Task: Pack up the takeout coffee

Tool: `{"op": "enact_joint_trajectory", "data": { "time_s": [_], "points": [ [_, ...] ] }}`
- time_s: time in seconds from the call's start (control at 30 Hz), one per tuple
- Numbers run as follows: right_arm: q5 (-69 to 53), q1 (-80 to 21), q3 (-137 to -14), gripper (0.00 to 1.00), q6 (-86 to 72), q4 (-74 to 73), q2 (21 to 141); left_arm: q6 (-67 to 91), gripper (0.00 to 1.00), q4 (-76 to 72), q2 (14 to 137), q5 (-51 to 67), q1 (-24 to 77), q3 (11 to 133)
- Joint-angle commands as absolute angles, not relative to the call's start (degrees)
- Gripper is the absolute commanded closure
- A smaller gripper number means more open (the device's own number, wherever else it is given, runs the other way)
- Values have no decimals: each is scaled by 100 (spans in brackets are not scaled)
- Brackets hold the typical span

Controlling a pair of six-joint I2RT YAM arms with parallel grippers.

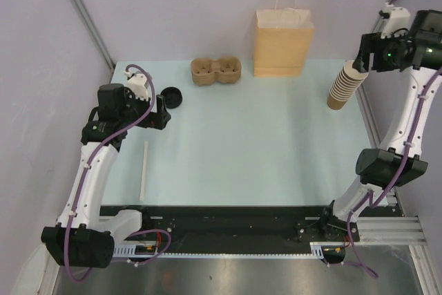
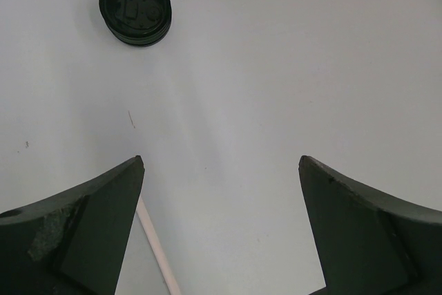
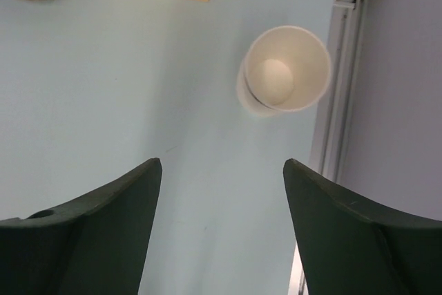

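Spread wide and empty on both sides: left end effector [image 2: 221, 164] over the left part of the surface [image 1: 262, 143], right end effector [image 3: 221, 164] raised above the far right corner. Just ahead of the left one, not touching it — the black lid [image 2: 135, 8], flat on the surface near the left edge. Nothing loose to pair with it yet; only a tall stack [image 1: 343, 86] by the right edge, its top cup [image 3: 286, 67] open upward, cream-white inside, ahead of the right fingers and not between them. Probably very light and thin-walled, so easy to crush or to tip: better to pinch this cup gently across the upper wall just under the rolled rim, the stiffest part of the paper, and to pull along the axis of the stack, to avoid dragging a second one along. For the lid, stiff but low and smooth plastic by the look — take it across the outer edge, with care against slipping. At the back, a pulp tray [image 1: 216, 71] and an upright paper bag [image 1: 283, 43]; beside the left arm, a thin white stick [image 1: 143, 170].
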State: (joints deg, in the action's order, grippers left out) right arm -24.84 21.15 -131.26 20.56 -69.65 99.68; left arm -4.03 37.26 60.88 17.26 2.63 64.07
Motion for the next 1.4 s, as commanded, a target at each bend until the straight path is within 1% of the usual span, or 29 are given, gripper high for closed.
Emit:
{"op": "enact_joint_trajectory", "data": {
  "time_s": [0.0,0.13,0.23,0.33,0.57,0.77,1.07,1.37],
  "points": [
    [-1689,1381,-13359,29,2478,-7181,10291,-466,0,3428,6038,1907,308,6487],
    [-1231,1029,-13429,34,2531,-7040,10608,-439,0,3375,6029,2021,308,6416],
    [-1055,967,-13561,40,2487,-6996,10898,-404,1,3349,6073,2109,316,6416],
    [-941,975,-13632,43,2461,-6944,11143,-369,0,3322,6126,2171,316,6407],
    [-1151,1151,-14001,44,2408,-6908,11706,-360,1,3287,6205,2250,325,6311],
    [-1283,1213,-14194,53,2426,-6917,11997,-395,1,3269,6249,2119,325,6284],
    [-1222,1283,-14414,57,2435,-6829,12261,-439,0,3287,6310,2127,325,6267],
    [-1151,1301,-14502,58,2461,-6741,12463,-475,1,3313,6372,2083,325,6284]
  ]
}}
